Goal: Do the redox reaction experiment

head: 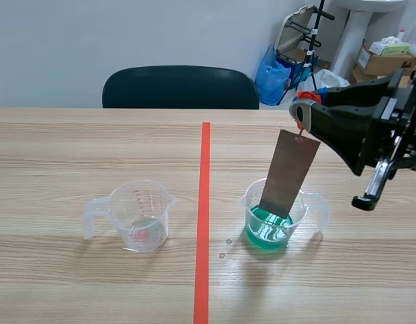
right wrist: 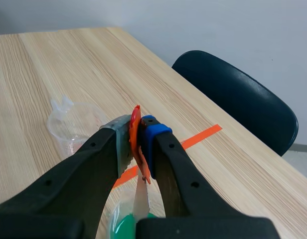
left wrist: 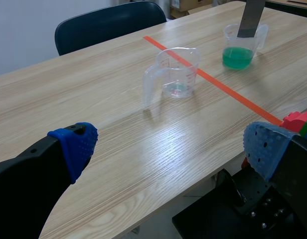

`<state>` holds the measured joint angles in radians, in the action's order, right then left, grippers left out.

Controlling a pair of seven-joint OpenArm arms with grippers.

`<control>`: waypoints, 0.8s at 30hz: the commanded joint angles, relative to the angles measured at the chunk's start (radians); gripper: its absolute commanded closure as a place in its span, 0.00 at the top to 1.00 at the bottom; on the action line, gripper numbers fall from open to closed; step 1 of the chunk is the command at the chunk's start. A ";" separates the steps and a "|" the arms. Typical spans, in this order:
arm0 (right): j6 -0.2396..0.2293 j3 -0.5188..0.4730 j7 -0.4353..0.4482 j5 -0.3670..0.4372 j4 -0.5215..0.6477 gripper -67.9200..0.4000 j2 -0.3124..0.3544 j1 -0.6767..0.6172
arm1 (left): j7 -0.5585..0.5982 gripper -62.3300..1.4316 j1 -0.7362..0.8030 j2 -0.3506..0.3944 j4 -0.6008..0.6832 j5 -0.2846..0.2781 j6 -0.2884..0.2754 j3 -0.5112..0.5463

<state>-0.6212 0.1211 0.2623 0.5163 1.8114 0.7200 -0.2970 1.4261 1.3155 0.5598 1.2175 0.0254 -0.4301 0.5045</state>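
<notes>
Scene view: the right arm's fingers (head: 306,111) pinch a tab holding a metal strip (head: 289,172). Its lower end hangs just above green liquid in a clear cup (head: 247,197), right of the tape line (head: 205,169). An empty cup (head: 140,216) with unreadable red graduations stands left of the line on the worktop (head: 59,155).

Left wrist view: the left arm's fingers (left wrist: 74,144) are spread wide over the worktop's near edge.

Right wrist view: an orange tab (right wrist: 136,132) sits clamped between the pads.

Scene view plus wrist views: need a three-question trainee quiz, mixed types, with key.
1. True or false: the flat grey-brown metal strip has its lower end inside the clear plastic measuring cup of green liquid.
2. Fill in: the left gripper has its fingers ___.
3. What holds the strip? A) left gripper B) right gripper C) nothing.
Key: 1 true; 2 open; 3 B.
</notes>
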 commanded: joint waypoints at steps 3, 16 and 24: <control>0.011 0.016 0.053 -0.021 -0.016 0.02 -0.010 0.027 | 0.020 1.00 0.001 0.000 0.006 -0.006 -0.006 0.003; 0.010 0.079 0.129 -0.129 -0.183 0.02 -0.092 0.106 | 0.020 1.00 0.001 0.000 0.006 -0.006 -0.006 0.003; 0.010 0.103 0.191 -0.208 -0.263 0.02 -0.135 0.117 | 0.020 1.00 0.001 0.000 0.006 -0.006 -0.006 0.003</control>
<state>-0.6140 0.2276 0.4290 0.3019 1.5383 0.5865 -0.1921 1.4261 1.3155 0.5598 1.2175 0.0257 -0.4301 0.5045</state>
